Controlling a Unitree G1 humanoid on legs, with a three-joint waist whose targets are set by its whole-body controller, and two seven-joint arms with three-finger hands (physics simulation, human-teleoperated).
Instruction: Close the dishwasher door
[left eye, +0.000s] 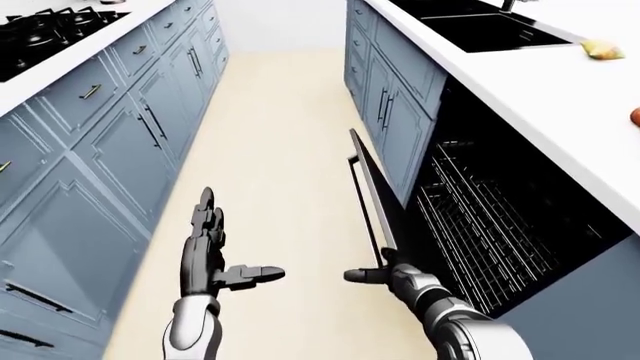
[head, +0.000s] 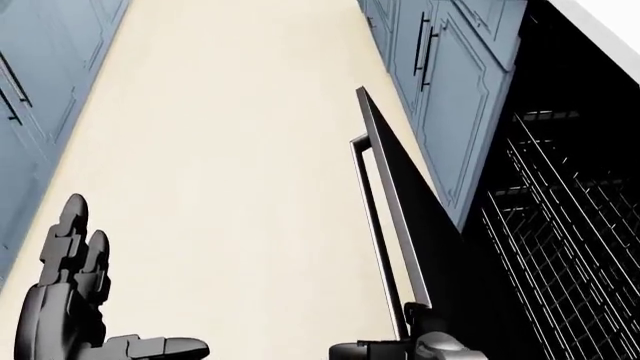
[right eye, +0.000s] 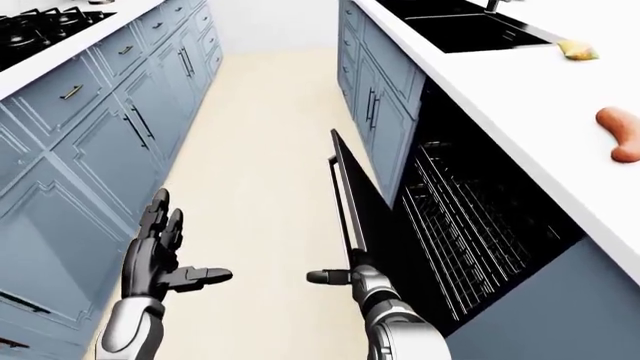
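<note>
Dishwasher door (left eye: 385, 217) partly raised, seen edge-on, tilted away from the open cavity at its 3 o'clock side; it stands at the centre of the left-eye view, between the cream floor (left eye: 275, 150) and the dark interior. Bar handle (head: 372, 225) runs along the door's floor-facing side, at 9 o'clock of the door edge in the head view. Wire rack (left eye: 480, 225) visible inside the cavity, at 3 o'clock of the door.

Right hand (left eye: 385, 276) at the lower end of the door, touching the door near the foot of the handle; one finger points toward 9 o'clock. Whether its fingers are clasped on the handle or merely pressed against the door cannot be told. Left hand (left eye: 212, 255) free in the air over the floor, well apart from the door at its 9 o'clock; fingers (left eye: 205, 217) released and stretched toward 12 o'clock, thumb out toward 3 o'clock, grasping nothing.

Blue cabinets (left eye: 110, 150) line the left of the view under a stove (left eye: 45, 34). White worktop (right eye: 520, 97) lies above the dishwasher, carrying a black sink (left eye: 490, 30) toward 12 o'clock, a yellow item (right eye: 575, 49) and an orange-red item (right eye: 622, 135) at the right edge.
</note>
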